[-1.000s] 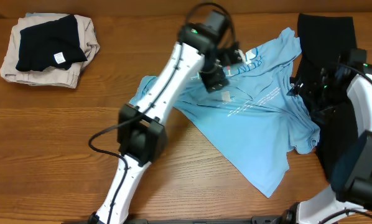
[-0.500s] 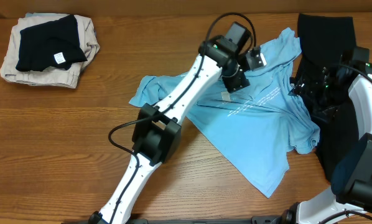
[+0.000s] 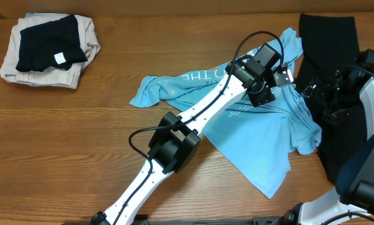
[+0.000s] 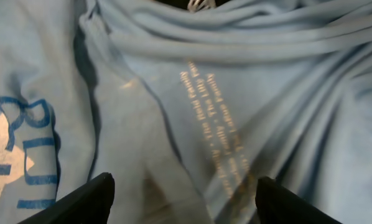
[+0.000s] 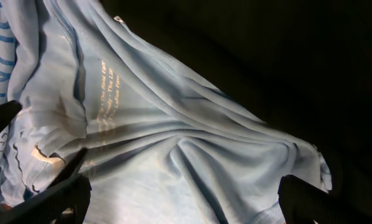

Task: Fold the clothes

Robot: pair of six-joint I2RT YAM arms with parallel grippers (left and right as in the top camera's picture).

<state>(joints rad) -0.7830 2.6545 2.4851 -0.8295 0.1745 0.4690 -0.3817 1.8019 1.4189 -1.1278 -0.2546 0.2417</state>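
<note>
The light blue T-shirt [image 3: 256, 137] lies crumpled across the table's centre-right, with white lettering showing near its upper left. A long black garment [image 3: 328, 34] runs down the right side, partly under the shirt's edge. My left gripper [image 3: 269, 87] hovers over the shirt's upper right part. In the left wrist view it [image 4: 185, 202] is open just above wrinkled blue fabric [image 4: 236, 93] with pale lettering, and grips nothing. My right gripper [image 3: 315, 94] sits at the shirt's right edge. In the right wrist view it [image 5: 186, 199] is wide open over the shirt [image 5: 173, 143], with the black garment [image 5: 267, 50] behind.
A folded stack [image 3: 46, 47] of beige cloth with a black piece on top rests at the far left corner. The left arm's long white links [image 3: 199, 115] cross the table diagonally over the shirt's left part. The right arm's base [image 3: 368, 156] fills the right edge.
My left arm has swung to the right across the shirt, from its middle to its upper right, uncovering the lettering at the left. Its jaws have narrowed slightly. The right arm shifted slightly right.
</note>
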